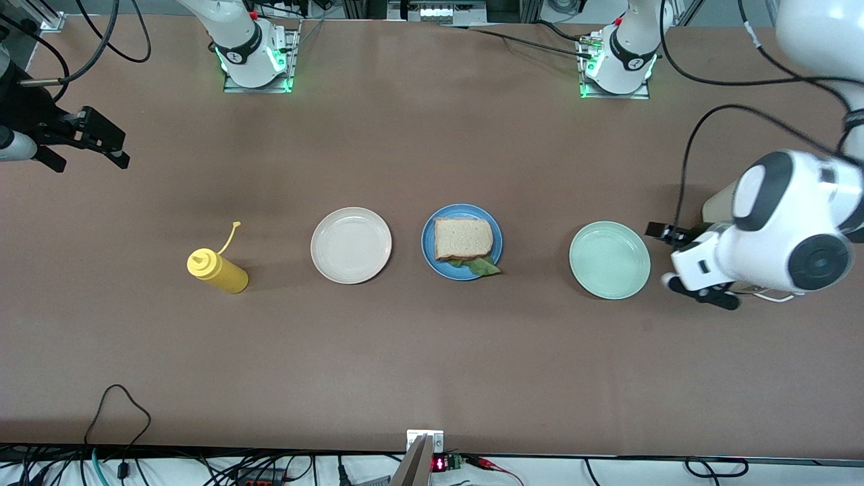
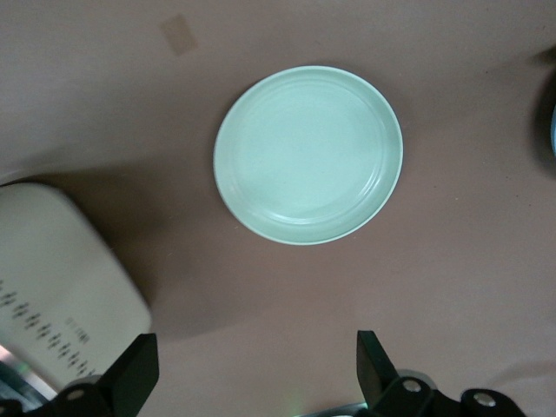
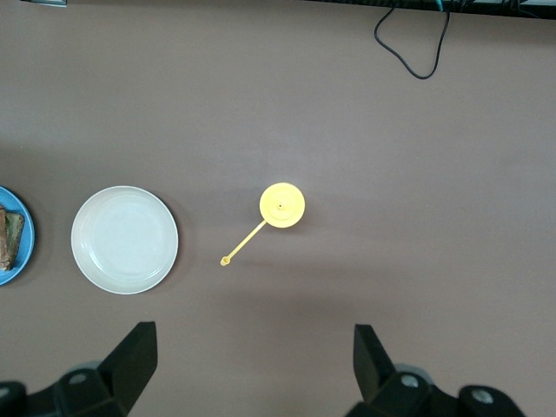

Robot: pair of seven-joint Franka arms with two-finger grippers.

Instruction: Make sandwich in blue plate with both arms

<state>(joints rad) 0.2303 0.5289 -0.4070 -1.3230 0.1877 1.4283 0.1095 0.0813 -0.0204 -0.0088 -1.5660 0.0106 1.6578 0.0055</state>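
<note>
Both grippers are seen with fingers spread apart and nothing held. From the front view, the left gripper (image 1: 698, 287) is found well above the table just beside the mint-green plate (image 1: 609, 260), toward the left arm's end, while the right gripper (image 1: 101, 138) hangs over bare table at the right arm's end, well apart from everything. The sandwich (image 1: 464, 239) is seen resting on the blue plate (image 1: 432, 236) in the middle of the row, a green lettuce leaf (image 1: 484, 266) poking out past the bread on the side nearer the camera; the cream-white plate (image 1: 351, 245) and a yellow squeeze bottle (image 1: 217, 270) are lined up toward the right arm's end. The task is judged essentially complete. In the left wrist view, the left gripper (image 2: 258, 369) is shown open with the mint-green plate (image 2: 308, 155) below it, and a cream toaster is cut off at the edge. In the right wrist view, the right gripper (image 3: 254, 365) is shown open high over the bottle (image 3: 282, 205) and cream-white plate (image 3: 125, 239); only a sliver of the blue plate (image 3: 24, 230) is caught. One risk is judged: if the left arm were swept low, the mint-green plate could be clipped. The lower slice is hidden under the top one, so the stack's alignment cannot be confirmed.
</note>
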